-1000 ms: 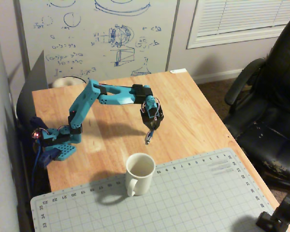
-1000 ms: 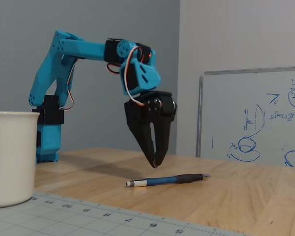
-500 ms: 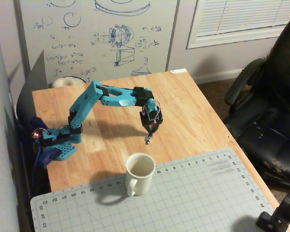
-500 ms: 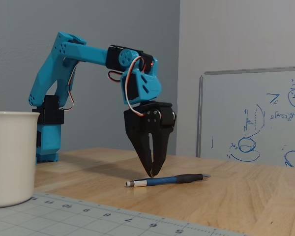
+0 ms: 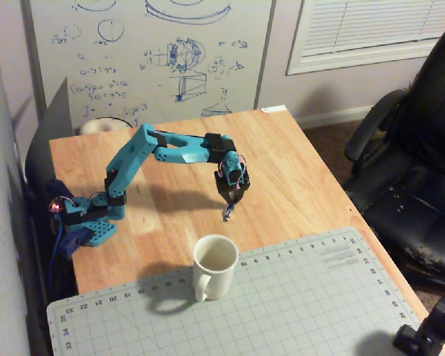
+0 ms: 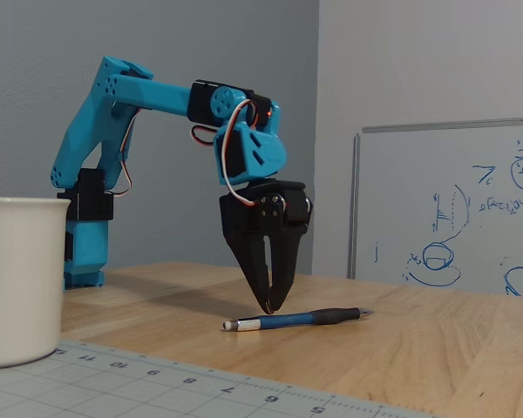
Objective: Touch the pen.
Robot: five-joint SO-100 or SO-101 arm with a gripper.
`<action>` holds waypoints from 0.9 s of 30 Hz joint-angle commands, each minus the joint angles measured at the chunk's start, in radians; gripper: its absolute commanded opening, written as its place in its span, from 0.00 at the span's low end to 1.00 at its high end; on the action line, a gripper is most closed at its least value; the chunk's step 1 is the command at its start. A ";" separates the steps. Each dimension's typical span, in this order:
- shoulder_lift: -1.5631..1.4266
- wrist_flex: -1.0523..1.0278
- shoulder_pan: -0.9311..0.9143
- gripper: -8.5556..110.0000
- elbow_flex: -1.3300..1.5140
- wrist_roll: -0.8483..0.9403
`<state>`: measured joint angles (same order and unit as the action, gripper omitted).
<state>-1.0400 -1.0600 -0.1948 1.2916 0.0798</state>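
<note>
The pen (image 6: 296,319) is slim and dark blue with a silvery tip. It lies flat on the wooden table (image 6: 436,348). In a fixed view only a short blue piece of the pen (image 5: 227,215) shows below the gripper. The blue arm reaches down over it. My gripper (image 6: 268,306) has black fingers, shut to a point and empty. The tips hang right at the pen's silvery end, and I cannot tell whether they touch it. From above, the gripper (image 5: 229,205) points down at the table.
A white mug (image 5: 213,265) stands upright at the far edge of a grey cutting mat (image 5: 282,311), close in front of the pen. The arm's base (image 5: 89,222) is at the table's left. A whiteboard (image 5: 148,52) stands behind, a black chair (image 5: 415,170) at the right.
</note>
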 commanded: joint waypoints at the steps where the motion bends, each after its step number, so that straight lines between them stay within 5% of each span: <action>1: -0.034 0.017 -0.011 0.08 -0.071 0.005; 27: 0.002 0.017 -0.011 0.08 -0.089 0.005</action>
<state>-1.0155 -1.0600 -0.1948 1.2625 0.0798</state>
